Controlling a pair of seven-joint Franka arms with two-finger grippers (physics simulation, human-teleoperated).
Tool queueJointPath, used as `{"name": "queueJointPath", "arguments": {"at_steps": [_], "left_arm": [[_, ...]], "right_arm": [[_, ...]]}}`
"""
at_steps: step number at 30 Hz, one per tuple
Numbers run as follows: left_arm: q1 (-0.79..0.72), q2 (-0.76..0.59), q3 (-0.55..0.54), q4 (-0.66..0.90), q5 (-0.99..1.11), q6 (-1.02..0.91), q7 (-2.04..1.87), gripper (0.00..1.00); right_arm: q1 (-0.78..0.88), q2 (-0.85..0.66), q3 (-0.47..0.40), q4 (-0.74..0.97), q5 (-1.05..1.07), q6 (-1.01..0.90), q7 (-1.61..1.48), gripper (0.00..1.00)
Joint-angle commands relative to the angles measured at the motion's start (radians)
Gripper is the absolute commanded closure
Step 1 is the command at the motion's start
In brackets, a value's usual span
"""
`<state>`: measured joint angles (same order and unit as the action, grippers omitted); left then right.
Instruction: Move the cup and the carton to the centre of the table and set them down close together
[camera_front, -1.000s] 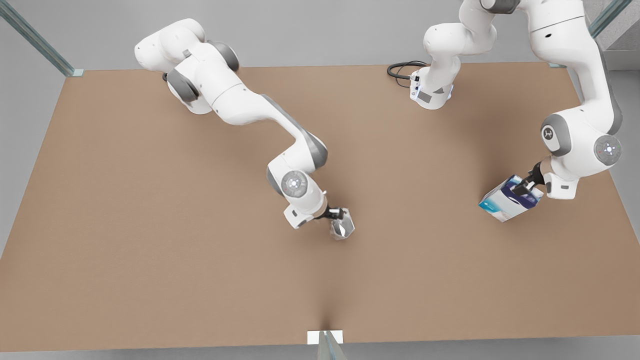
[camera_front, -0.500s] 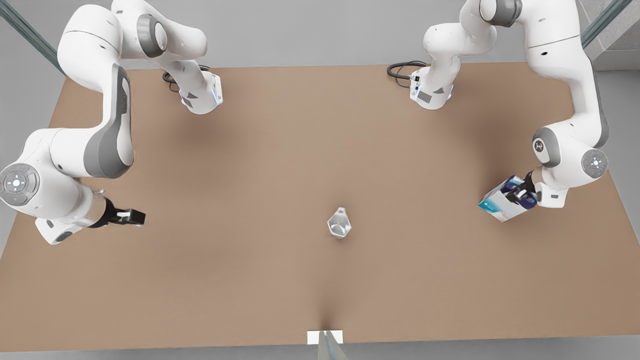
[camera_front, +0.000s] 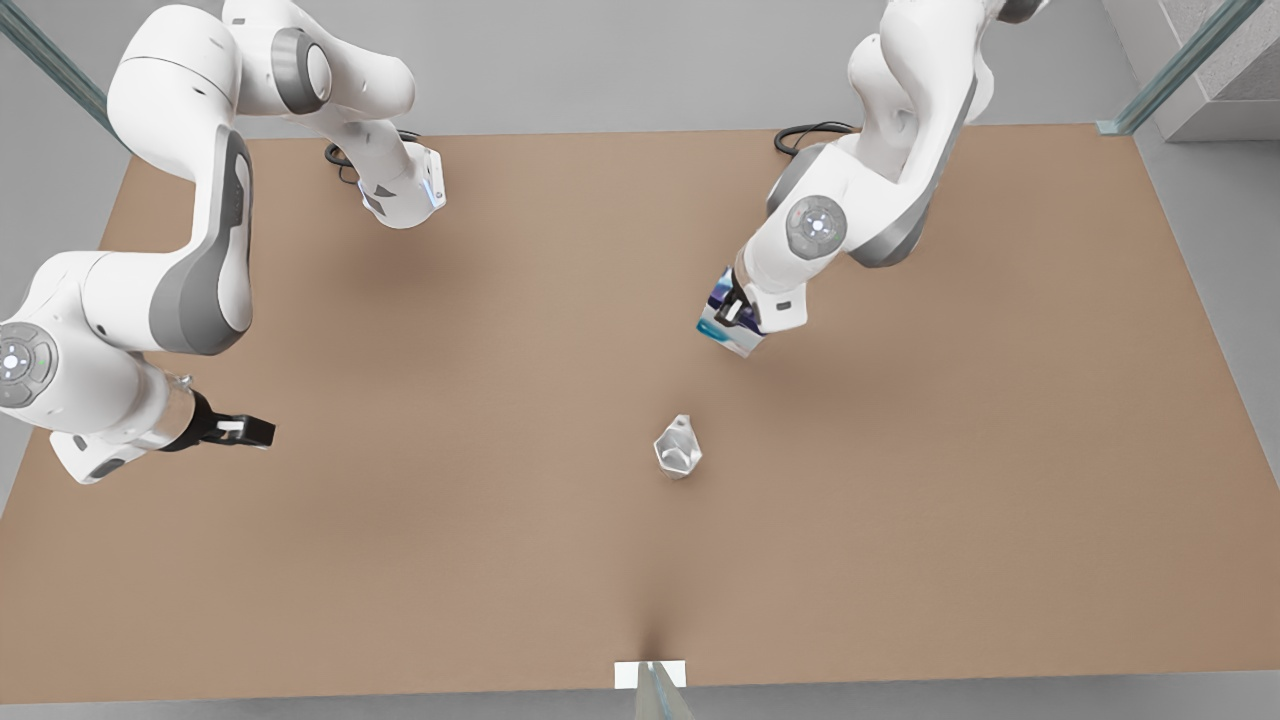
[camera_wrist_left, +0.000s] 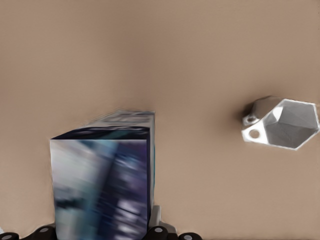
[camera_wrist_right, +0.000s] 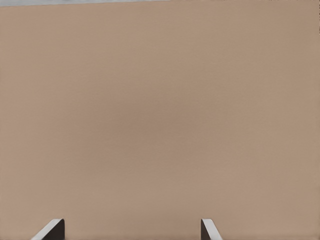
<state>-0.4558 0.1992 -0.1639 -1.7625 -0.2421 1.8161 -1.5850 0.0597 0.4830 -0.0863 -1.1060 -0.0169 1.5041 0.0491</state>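
The silvery faceted cup (camera_front: 678, 447) (camera_wrist_left: 282, 123) stands alone on the brown table (camera_front: 400, 560) near its middle, with no gripper touching it. My left gripper (camera_front: 735, 312) is shut on the white and dark-blue carton (camera_front: 722, 322) (camera_wrist_left: 100, 185), which hangs tilted above the table a short way behind the cup. My right gripper (camera_front: 262, 432) (camera_wrist_right: 131, 230) waits open over bare tabletop at the front view's far left, nothing between its fingers.
A small white marker (camera_front: 650, 672) sits at the near table edge. Both arm bases and a black cable (camera_front: 800, 140) stand along the far edge. Bare tabletop lies all around the cup.
The right gripper let go of the cup and drew back to the front view's far left. The left gripper carried the carton from the right edge toward the middle.
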Motion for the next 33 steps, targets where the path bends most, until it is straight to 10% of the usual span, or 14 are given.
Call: {"name": "queueJointPath", "arguments": {"at_steps": [1, 18, 19, 20, 33], "left_arm": [[0.005, 0.014, -0.002, 0.014, -0.011, 0.000, -0.007, 0.37], [-0.012, 0.149, -0.026, 0.028, -0.002, 0.207, -0.023, 0.30], [-0.011, 0.151, -0.025, 0.028, -0.002, 0.207, -0.021, 0.27], [-0.012, 0.152, -0.025, 0.028, -0.002, 0.207, -0.021, 0.00], [0.002, 0.117, 0.017, 0.047, 0.012, 0.138, 0.008, 0.00]], "right_arm": [[0.000, 0.000, 0.000, 0.000, 0.000, 0.001, 0.000, 0.00], [0.005, 0.022, -0.001, 0.000, -0.009, 0.013, 0.003, 0.00], [0.005, 0.022, -0.001, 0.000, -0.009, 0.013, 0.003, 0.00], [0.005, 0.022, -0.001, -0.002, -0.009, 0.013, 0.003, 0.00], [0.011, 0.026, 0.000, 0.002, -0.015, 0.011, 0.005, 0.00]]}}
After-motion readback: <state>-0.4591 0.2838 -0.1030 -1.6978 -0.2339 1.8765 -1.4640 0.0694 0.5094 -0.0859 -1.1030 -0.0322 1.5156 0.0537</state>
